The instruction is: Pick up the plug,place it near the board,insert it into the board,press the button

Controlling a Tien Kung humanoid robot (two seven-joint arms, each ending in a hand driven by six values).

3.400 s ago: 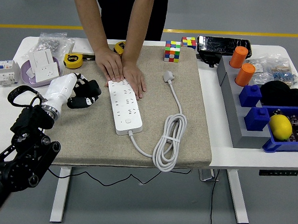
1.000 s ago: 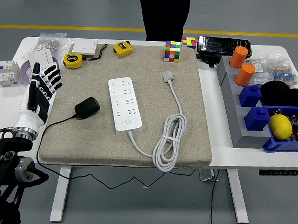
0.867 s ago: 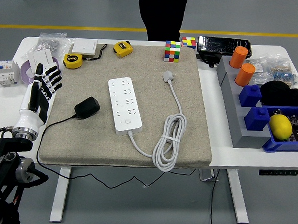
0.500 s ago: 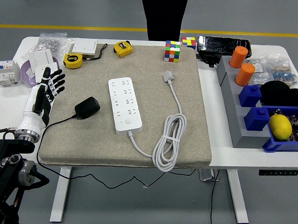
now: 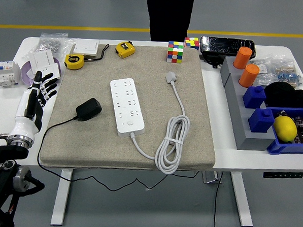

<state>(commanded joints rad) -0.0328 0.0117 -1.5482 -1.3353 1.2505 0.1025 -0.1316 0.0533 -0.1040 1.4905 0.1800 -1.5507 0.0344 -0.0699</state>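
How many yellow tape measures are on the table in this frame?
2. One tape measure sits at the far left, on the mat's corner; the other tape measure lies at the mat's far edge. The cluttered bins at the right could hide more.

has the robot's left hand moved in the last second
Yes. The left hand has drawn back toward the table's near-left edge, farther from the yellow tape measure; its fingers are open.

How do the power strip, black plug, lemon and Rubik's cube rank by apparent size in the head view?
1. Power strip, clearly largest.
2. Lemon.
3. Black plug, close to the lemon.
4. Rubik's cube, though it sits farther from the camera, so this is unsure.
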